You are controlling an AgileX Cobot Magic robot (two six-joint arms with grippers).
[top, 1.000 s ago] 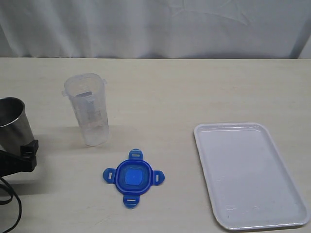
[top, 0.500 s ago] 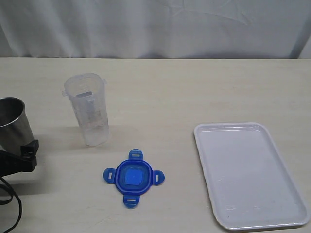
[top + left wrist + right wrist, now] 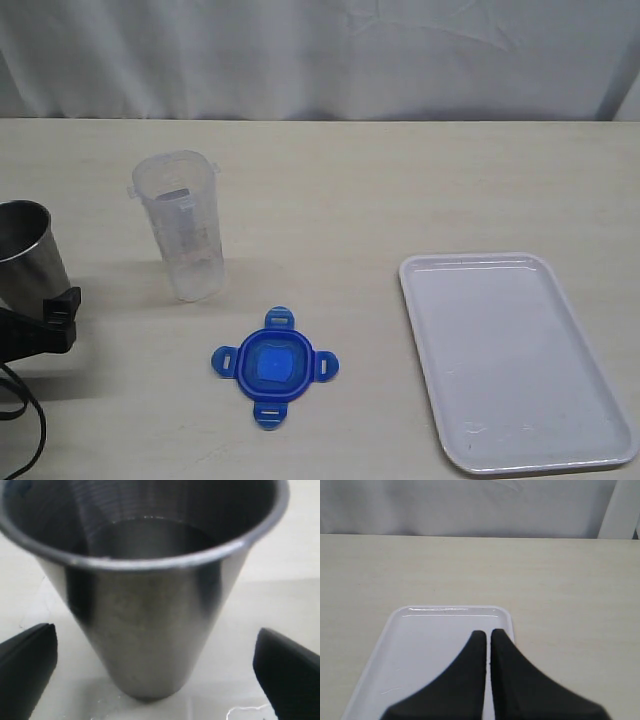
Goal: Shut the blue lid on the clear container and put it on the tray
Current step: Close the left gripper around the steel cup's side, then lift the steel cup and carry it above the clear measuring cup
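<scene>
1. Nothing on the table (image 3: pixel 400 170) had shifted since the earlier frames; only the left gripper (image 3: pixel 55 318), at the left edge of the exterior view, sat marginally differently.
2. The exterior view showed the clear container (image 3: pixel 185 225) standing upright and open-topped, with the blue lid (image 3: pixel 274 366) lying flat on the table near it, toward the camera, the two apart.
3. The tray (image 3: pixel 520 360) lay on the right, well apart from both, with nothing on it.
4. The exterior view showed little of the left gripper beyond a dark piece beside the steel cup (image 3: pixel 25 250).
5. The left wrist view supplied the rest: the jaws were spread wide, one finger (image 3: pixel 25 667) on each side of the cup, neither touching it, nothing gripped. Lid, container and tray were outside that view.
6. The right gripper (image 3: pixel 485 635) did not appear in the exterior view. Its own wrist view showed the fingers pressed together with nothing between them, seen against the tray's surface near its far rim.
</scene>
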